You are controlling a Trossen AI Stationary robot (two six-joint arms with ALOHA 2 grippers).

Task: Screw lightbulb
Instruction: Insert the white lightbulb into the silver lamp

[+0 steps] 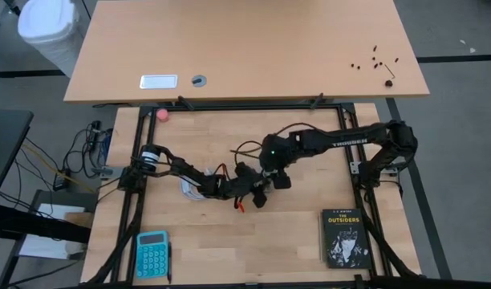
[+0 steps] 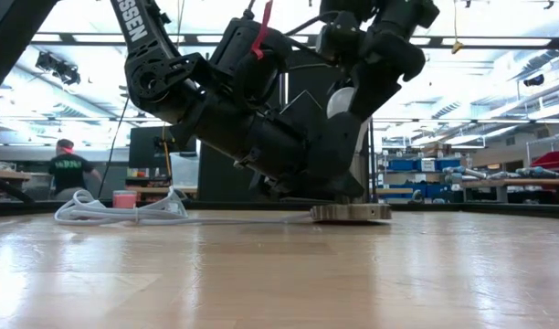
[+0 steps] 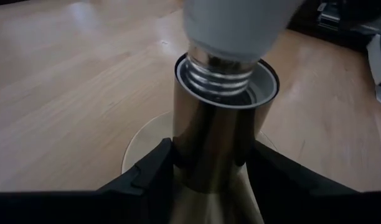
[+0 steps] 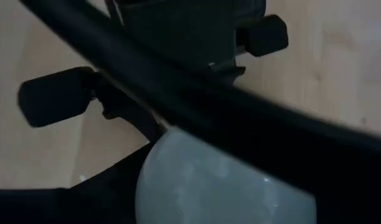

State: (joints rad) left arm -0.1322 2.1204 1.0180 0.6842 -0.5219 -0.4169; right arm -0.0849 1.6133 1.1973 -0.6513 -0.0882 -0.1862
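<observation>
Two grippers meet just below the table's centre in the high view. Nearest the front edge, a teal calculator (image 1: 152, 254) lies at about 7 o'clock and a black paperback titled "The Outsiders" (image 1: 344, 238) at about 5 o'clock, both well apart from the work.

At the centre, the left gripper (image 3: 209, 165) is pinched on the brass-coloured tube of the lamp socket (image 3: 218, 118), one dark finger on each side, just above its round base disc (image 2: 350, 212), which sits flat on the wooden table (image 1: 310, 241). The lightbulb (image 3: 234, 25) stands upright in the socket's mouth, its threaded metal base partly inside the collar with several threads showing. The right gripper (image 1: 271, 178) comes in from 3 o'clock and sits over the bulb's white globe; its fingers are clasped around the globe, as the right wrist view shows.

A white cord (image 2: 124, 212) lies coiled on the table at 9 o'clock from the socket.

Farther back, a small pink cylinder (image 1: 161, 115) rests near the table's rear edge at 11 o'clock. Beyond it stands a second tabletop.
</observation>
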